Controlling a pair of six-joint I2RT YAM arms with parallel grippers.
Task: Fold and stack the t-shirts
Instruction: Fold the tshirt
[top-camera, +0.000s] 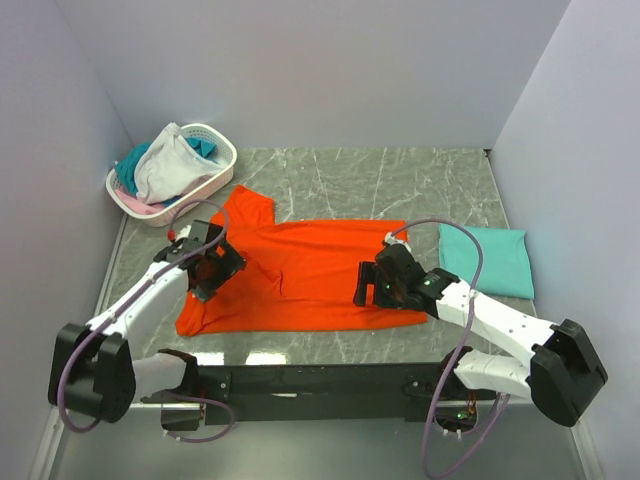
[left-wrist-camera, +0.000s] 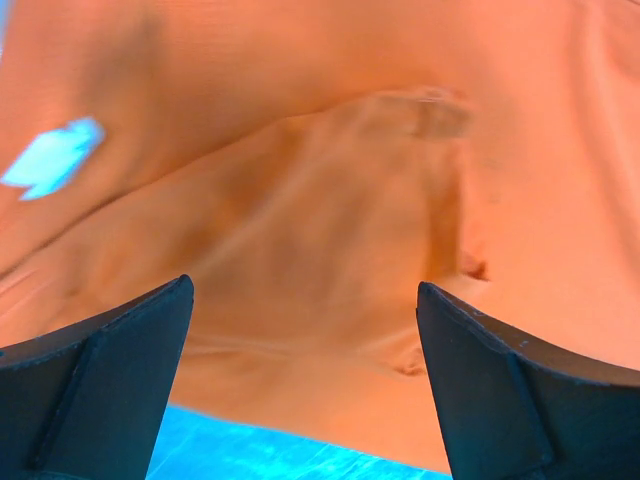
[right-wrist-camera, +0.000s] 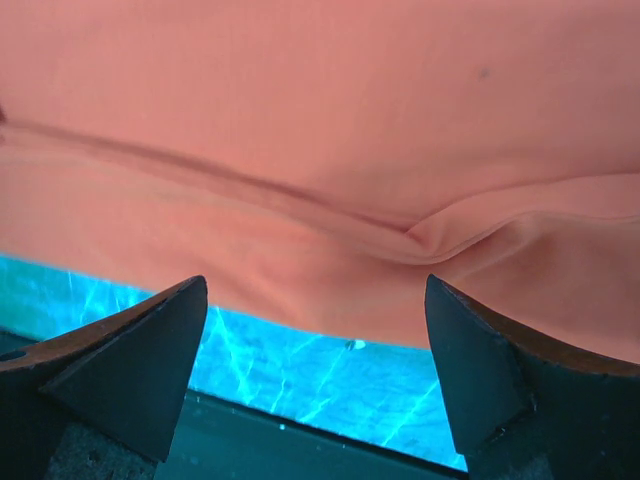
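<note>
A large orange t-shirt (top-camera: 300, 270) lies spread across the middle of the table, one sleeve reaching toward the back left. My left gripper (top-camera: 212, 268) hovers open over the shirt's left part; in the left wrist view orange cloth (left-wrist-camera: 320, 220) fills the gap between the fingers (left-wrist-camera: 110, 380), none of it pinched. My right gripper (top-camera: 368, 287) is open over the shirt's near right hem; its wrist view shows the hem (right-wrist-camera: 320, 290) just beyond the fingertips (right-wrist-camera: 490, 370). A folded teal t-shirt (top-camera: 487, 258) lies at the right. More garments, white and teal, sit in the basket.
A white perforated basket (top-camera: 222, 172) stands at the back left corner, filled with white (top-camera: 170, 165) and teal cloth. Grey walls close in the table on three sides. The black rail (top-camera: 320, 380) carrying the arm bases runs along the near edge.
</note>
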